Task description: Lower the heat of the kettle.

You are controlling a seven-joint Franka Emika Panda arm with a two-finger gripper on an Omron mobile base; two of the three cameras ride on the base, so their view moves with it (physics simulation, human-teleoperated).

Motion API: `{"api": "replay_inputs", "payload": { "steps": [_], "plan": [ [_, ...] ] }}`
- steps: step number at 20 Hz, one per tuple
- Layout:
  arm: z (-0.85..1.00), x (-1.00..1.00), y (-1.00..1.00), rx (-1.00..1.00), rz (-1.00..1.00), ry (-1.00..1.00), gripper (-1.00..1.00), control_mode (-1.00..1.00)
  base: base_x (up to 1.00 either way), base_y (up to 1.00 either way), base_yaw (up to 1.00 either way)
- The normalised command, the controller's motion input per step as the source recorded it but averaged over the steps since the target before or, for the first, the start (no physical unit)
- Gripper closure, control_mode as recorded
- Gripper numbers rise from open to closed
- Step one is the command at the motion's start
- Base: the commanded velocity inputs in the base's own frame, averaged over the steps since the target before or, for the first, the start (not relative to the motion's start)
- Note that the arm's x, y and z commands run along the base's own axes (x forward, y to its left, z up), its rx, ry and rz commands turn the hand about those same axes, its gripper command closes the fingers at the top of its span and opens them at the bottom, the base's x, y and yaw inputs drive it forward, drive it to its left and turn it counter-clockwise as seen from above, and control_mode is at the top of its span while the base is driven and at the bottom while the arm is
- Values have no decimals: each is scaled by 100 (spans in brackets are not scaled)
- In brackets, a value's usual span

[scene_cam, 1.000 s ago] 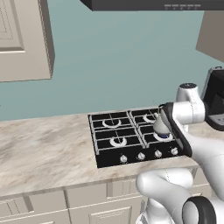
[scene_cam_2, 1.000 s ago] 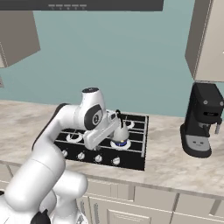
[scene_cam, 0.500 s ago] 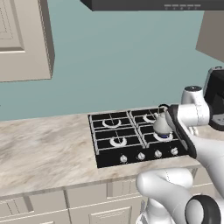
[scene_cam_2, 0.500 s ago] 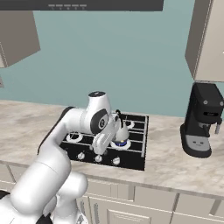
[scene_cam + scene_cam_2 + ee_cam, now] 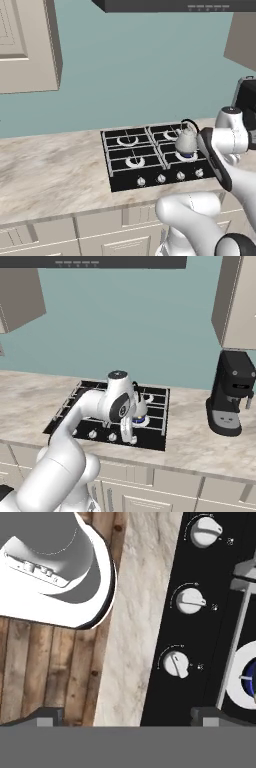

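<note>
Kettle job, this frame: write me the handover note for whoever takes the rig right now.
Gripper: open, holding nothing, hanging over the stove's front edge with the fingertips apart.
Kettle: sits on the front right burner, which shows a blue flame.
Knobs: three white ones lie ahead of the hand, none touched.
Done: the hand is above the knob row.
Left: probably close on the knob for the kettle's burner and turn it down; which knob that is cannot be told.

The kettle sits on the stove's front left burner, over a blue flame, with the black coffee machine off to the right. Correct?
Not quite: the kettle sits on the front right burner, as the left base view shows. The blue flame under it and the coffee machine to the right are as stated.
</note>
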Motion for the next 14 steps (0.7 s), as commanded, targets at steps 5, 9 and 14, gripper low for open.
{"api": "replay_inputs", "payload": {
  "steps": [5, 9, 14],
  "plan": [
    [-18, -13, 0, 0, 31, 0, -100, -100, 0, 0, 0],
    [-11, -4, 0, 0, 16, 0, -100, -100, 0, 0, 0],
    [-13, 0, 6, -1, 3, 2, -100, -100, 0, 0, 0]
  ]
}}
